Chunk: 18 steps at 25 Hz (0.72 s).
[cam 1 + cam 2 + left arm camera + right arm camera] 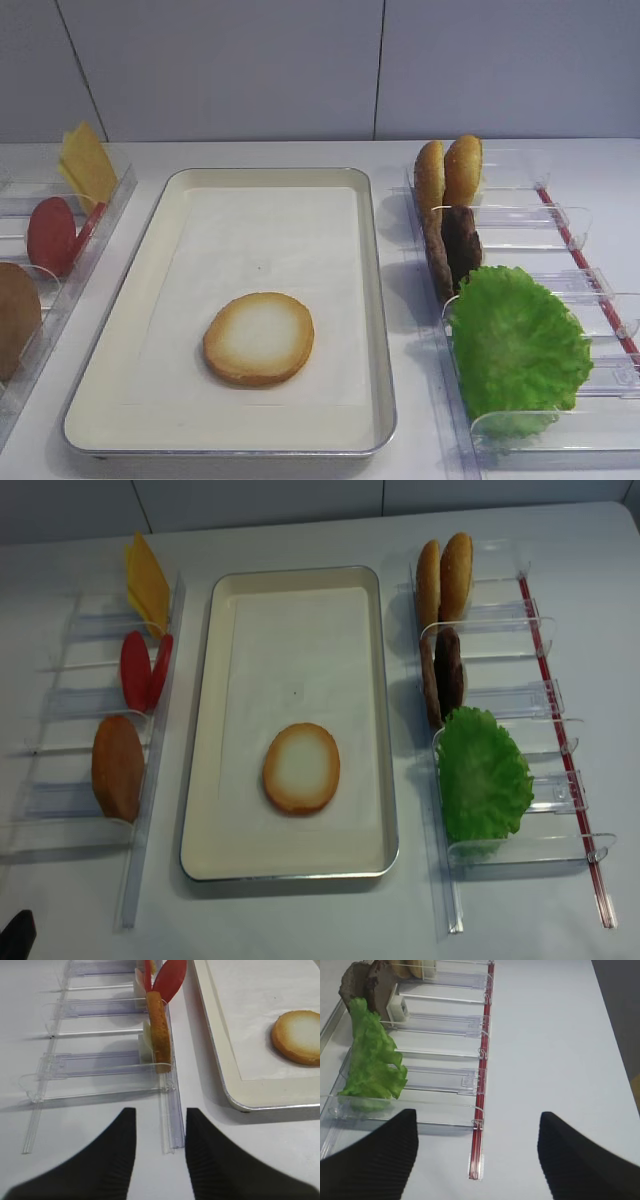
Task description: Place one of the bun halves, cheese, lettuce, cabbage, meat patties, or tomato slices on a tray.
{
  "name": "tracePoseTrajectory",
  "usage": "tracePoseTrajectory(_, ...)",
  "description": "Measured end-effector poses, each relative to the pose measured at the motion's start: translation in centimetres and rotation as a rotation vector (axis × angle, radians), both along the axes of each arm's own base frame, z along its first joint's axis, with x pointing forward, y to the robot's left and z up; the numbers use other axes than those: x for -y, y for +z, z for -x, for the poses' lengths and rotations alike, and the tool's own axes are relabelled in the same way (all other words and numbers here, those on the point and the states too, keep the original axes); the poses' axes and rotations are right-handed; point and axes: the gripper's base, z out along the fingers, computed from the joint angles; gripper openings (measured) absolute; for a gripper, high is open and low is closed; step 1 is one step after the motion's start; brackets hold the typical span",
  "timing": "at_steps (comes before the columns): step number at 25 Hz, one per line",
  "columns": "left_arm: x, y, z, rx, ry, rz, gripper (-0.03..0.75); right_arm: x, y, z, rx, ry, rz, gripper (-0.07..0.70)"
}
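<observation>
One bun half [258, 338] lies flat, cut face up, on the tray [372, 300] near its front; it also shows as the bun half [298, 1037] on the tray [220, 1075]. Cheese [88, 160] and tomato slices [52, 235] stand in the left rack. Meat patties [452, 245] and lettuce [515, 340] stand in the right rack. No cabbage is in view. My left gripper [161, 1111] is partly closed and empty, low over the table in front of the left rack. My right gripper [477, 1115] is wide open and empty before the right rack, near the lettuce [372, 1057].
A brown domed bun [15, 315] stands in the clear left rack [100, 1077]. Two golden bun halves [448, 170] stand on edge at the back of the clear right rack [560, 420], which has a red rail [479, 1125]. A grey wall runs behind the table.
</observation>
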Motion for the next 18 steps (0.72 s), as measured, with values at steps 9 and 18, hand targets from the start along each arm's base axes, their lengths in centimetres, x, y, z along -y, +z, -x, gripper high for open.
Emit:
tracePoseTrajectory(9,0.00,0.00,0.00,0.000,0.001,0.000,0.227,0.00,0.00,0.00,0.000,0.000,0.000,0.521)
tracePoseTrajectory(18,0.00,0.00,0.00,0.000,0.001,0.000,0.227,0.00,0.00,0.00,0.000,0.000,0.000,0.521)
